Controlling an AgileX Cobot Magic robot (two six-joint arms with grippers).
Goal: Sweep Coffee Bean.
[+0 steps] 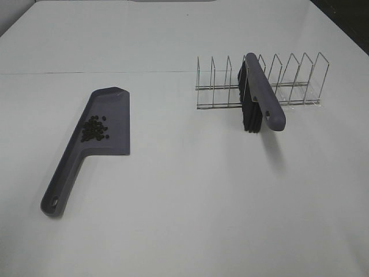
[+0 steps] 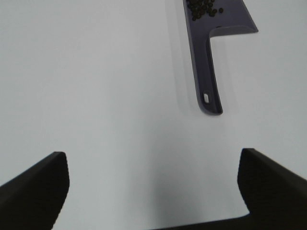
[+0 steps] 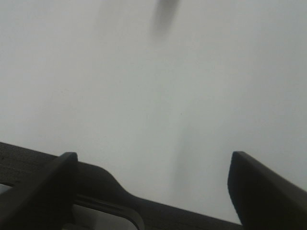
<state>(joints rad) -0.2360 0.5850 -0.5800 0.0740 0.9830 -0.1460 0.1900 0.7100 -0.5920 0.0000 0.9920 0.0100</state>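
Since the coffee bean [image 1: 94, 128] cluster lies loose on the dustpan [image 1: 109, 115], beans look light, hard, prone to roll; best lifted by the pan's handle [image 2: 211, 81], kept level. Left hand [image 2: 153, 191] and right hand [image 3: 153, 191] both spread apart, empty, above the surface [image 1: 190, 196].

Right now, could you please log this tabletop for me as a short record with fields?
beans: coffee beans clustered on the dustpan blade
dustpan: flat on the table, handle toward the camera, left side
brush: brush lodged in the wire rack, bristles down
left gripper: left gripper jaws open, empty, above bare table
right gripper: right gripper jaws open, empty
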